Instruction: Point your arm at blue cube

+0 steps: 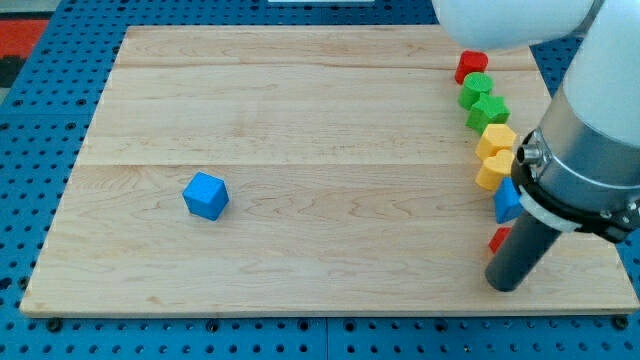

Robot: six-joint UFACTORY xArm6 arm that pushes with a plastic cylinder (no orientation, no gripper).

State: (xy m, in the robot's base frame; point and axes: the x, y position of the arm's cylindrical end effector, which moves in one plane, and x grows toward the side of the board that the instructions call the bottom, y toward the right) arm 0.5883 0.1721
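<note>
The blue cube (206, 195) sits alone on the left part of the wooden bench (300, 100), a little below the middle. Nothing is near it. A wide stretch of bare wood lies between it and everything else.

Over at the view's right there is a crowded line of blocks. From the top it goes: a red block (471, 66), two green blocks (475, 88) (489, 111), then two yellow blocks (496, 140) (492, 170). Below them a second blue block (506, 203) peeks out, partly hidden by the arm. A small red piece (498, 240) shows just beside the rod; its shape cannot be made out.

The robot has no hand, so there is nothing to spread or press together. It only has a dark rod, and the tip (506, 287) stands on the wood near the bottom right corner, just below that line of blocks and well apart from the blue cube.

What could go wrong? The rod is very close to the small red piece and the hidden blue block. If the tip heads left carelessly, it could bump them and knock the line apart. The robot might also stop at the wrong blue block, since that one is much nearer. And if the tip comes in too fast, it could shove the blue cube away instead of stopping beside it.
</note>
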